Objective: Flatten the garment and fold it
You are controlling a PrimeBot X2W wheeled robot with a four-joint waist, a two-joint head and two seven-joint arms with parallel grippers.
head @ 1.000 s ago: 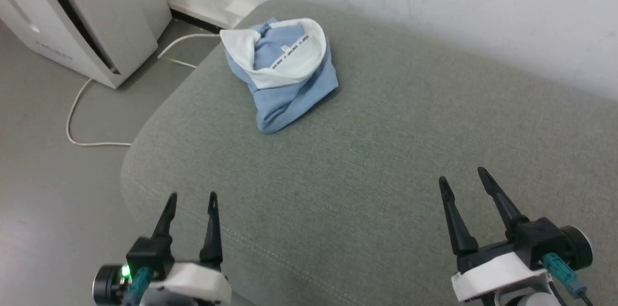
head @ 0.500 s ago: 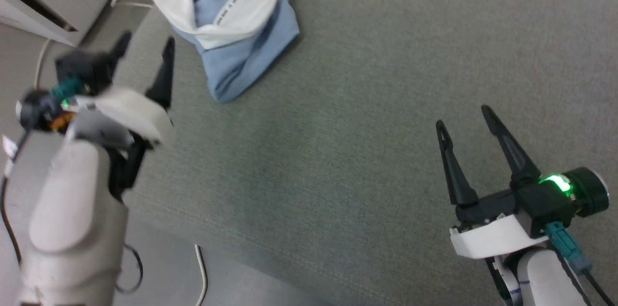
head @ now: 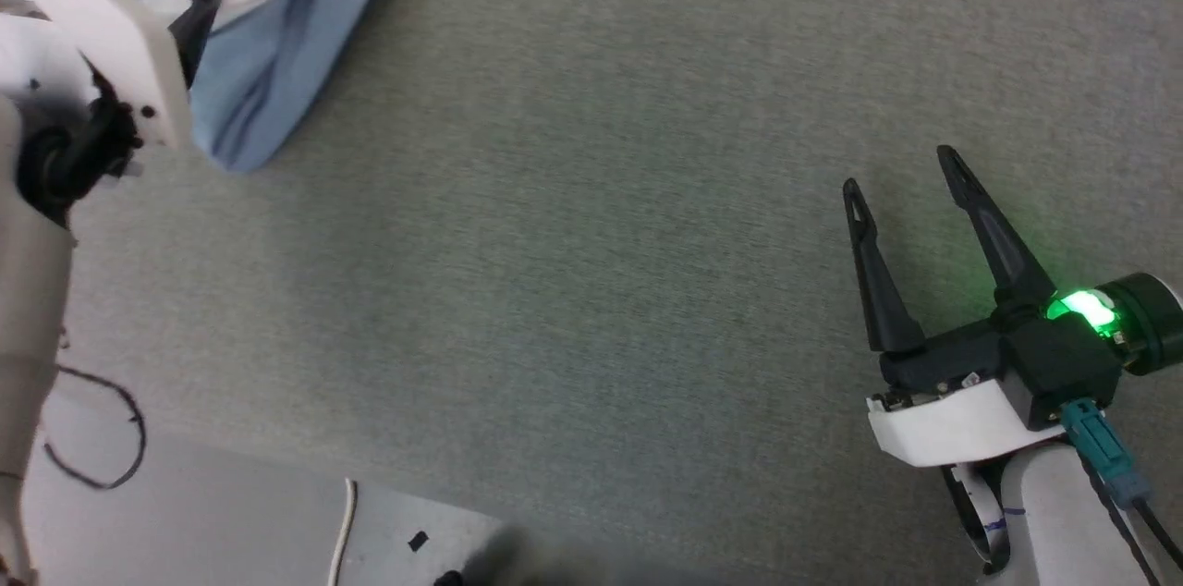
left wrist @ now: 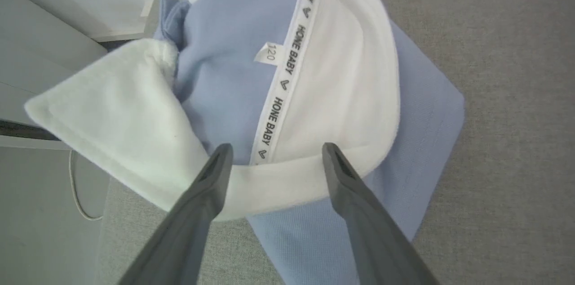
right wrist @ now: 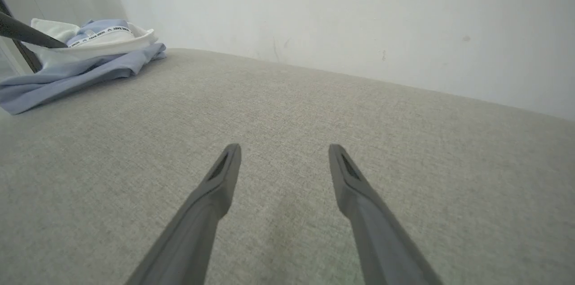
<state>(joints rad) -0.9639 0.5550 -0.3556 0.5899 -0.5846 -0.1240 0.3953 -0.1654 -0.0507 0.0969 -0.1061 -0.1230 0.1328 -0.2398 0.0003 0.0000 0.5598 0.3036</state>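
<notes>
Probably limp and light, the crumpled light blue polo shirt [left wrist: 224, 73], far left, is inviting a pinch at its white collar [left wrist: 130, 114]; left gripper [left wrist: 274, 152] and right gripper [head: 898, 170] are hovering unclenched, empty.

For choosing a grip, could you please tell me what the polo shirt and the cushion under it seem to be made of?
Polo shirt: probably soft knit cotton, matte, finely pebbled surface. Cushion: seemingly woven upholstery fabric, matte grey, visible crosshatch weave.
</notes>
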